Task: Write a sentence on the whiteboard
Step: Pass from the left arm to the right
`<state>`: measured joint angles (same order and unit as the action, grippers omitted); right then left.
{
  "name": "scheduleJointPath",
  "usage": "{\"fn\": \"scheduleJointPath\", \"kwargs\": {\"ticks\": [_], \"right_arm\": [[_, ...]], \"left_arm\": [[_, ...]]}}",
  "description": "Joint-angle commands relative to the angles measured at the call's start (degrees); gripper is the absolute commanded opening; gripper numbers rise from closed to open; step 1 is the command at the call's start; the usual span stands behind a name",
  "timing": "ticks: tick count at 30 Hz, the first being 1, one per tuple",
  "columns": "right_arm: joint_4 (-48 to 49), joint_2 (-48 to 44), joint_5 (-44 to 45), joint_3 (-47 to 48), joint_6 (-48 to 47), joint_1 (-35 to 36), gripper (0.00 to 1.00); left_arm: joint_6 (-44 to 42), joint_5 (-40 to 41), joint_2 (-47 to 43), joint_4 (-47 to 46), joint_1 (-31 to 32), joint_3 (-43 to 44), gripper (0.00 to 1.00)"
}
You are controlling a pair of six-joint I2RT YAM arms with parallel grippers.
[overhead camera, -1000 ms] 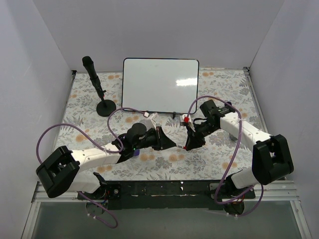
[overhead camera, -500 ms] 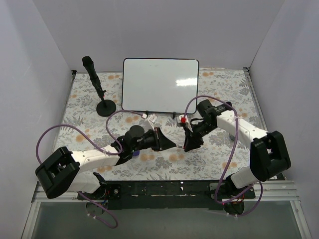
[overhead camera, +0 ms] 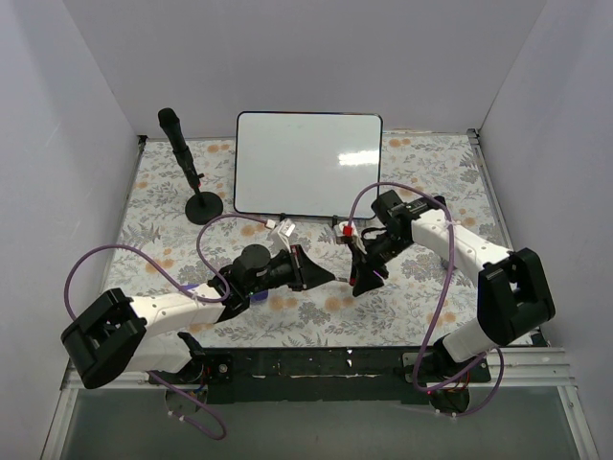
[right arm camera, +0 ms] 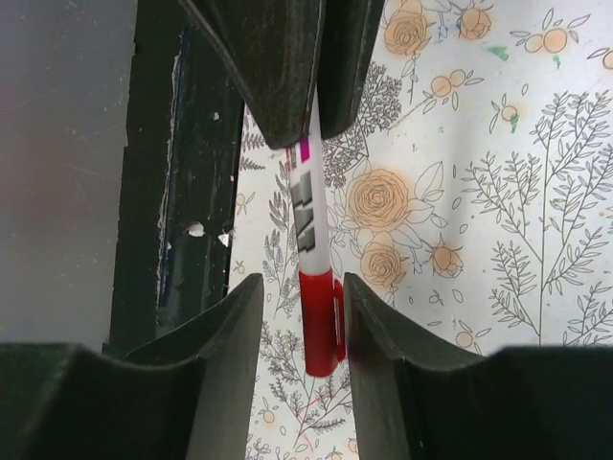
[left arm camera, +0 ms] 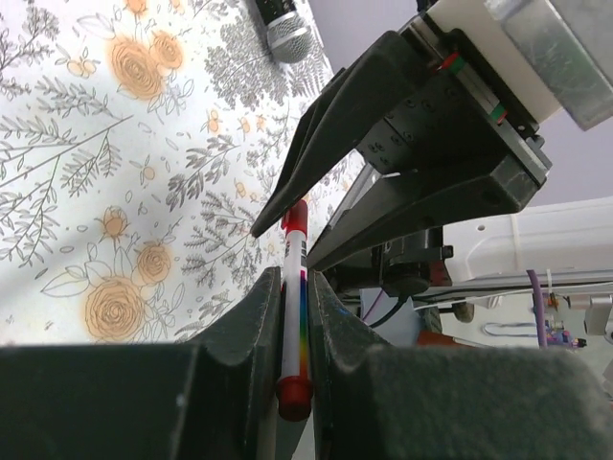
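1. One whiteboard (overhead camera: 306,163), black-framed
2. One marker (right arm camera: 313,230), white with red cap
3. One microphone (overhead camera: 179,142) on one round stand (overhead camera: 203,207)
4. Two arms: left arm (overhead camera: 177,305), right arm (overhead camera: 465,247)
5. Two grippers: left gripper (overhead camera: 333,279), right gripper (overhead camera: 363,286), two fingers each
6. Two cables (overhead camera: 93,261), purple, one per arm
7. One floral tablecloth (overhead camera: 431,168)

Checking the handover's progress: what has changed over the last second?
The right arm swung left, toward the left arm; the right gripper now stands open around the red cap. The left gripper keeps the marker clamped; the whiteboard stays blank.
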<state>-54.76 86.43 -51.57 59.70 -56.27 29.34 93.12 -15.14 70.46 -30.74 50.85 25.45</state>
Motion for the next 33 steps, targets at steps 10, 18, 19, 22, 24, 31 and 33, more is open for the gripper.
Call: {"fn": "scheduleJointPath", "kwargs": {"ticks": [10, 18, 19, 22, 24, 31, 33], "right_arm": [[-3.69, 4.71, -2.48, 7.62, 2.04, 3.70, 0.02], [-4.56, 5.85, -4.59, 8.67, 1.69, 4.58, 0.01], [-4.65, 5.94, -5.20, 8.76, 1.69, 4.58, 0.01], [-4.65, 6.38, -5.64, 9.03, 1.78, 4.58, 0.01], [-4.83, 6.82, -6.00, 9.38, 1.87, 4.58, 0.01], [-5.00, 7.78, -6.79, 10.70, 2.13, 4.49, 0.01], [-5.09, 8.22, -6.79, 10.96, 2.04, 4.49, 0.01]], "left_arm": [[-0.75, -0.25, -0.32, -4.95, -0.05, -0.49, 0.00], [-0.22, 0.37, -1.11, -6.61, -0.05, -2.25, 0.25], [-0.31, 0.20, -0.94, -7.05, -0.14, -2.08, 0.27], [-0.40, -0.24, -0.50, -7.23, -0.05, -1.90, 0.37], [-0.31, -0.24, -0.58, -7.58, -0.05, -2.16, 0.39], [0.04, -0.24, -0.32, -7.76, -0.05, -2.60, 0.40], [0.13, -0.33, -0.23, -7.84, -0.05, -2.51, 0.38]]}}
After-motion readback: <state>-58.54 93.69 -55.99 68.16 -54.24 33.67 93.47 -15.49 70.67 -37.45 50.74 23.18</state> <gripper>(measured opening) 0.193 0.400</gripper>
